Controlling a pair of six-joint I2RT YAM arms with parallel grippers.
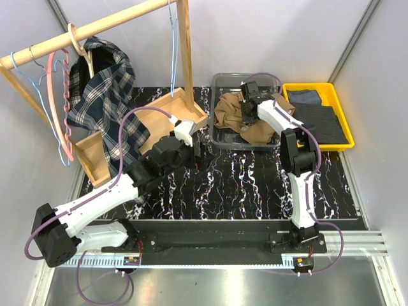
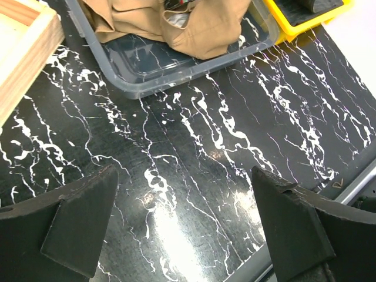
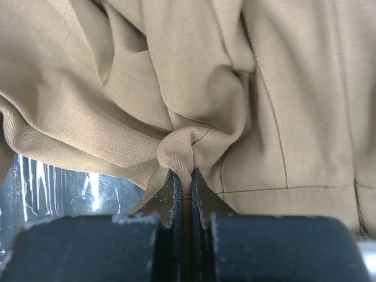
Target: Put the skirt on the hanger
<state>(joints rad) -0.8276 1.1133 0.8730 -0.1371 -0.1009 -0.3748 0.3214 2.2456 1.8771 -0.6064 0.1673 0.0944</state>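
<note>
Found right gripper (image 3: 183, 176) clenched on a pinched knot of the skirt (image 3: 247, 88), with cloth bunched between the closed jaws. Noted skirt crumpled inside clear grey bin (image 1: 220, 76), with yellow tray (image 1: 306, 86) just beside it holding dark folded cloth (image 1: 325, 121). Recorded left gripper (image 2: 187, 226) released, jaws wide apart over marble-patterned table (image 2: 264, 117), near the bin. Observed hanger (image 1: 172, 57) hung on wooden rail (image 1: 108, 25), well apart from skirt, with plaid shirt (image 1: 102, 89) farther along the rail.

Lab test booth: white partition walls (image 1: 274, 38), aluminium mounting rail (image 1: 210, 260).
</note>
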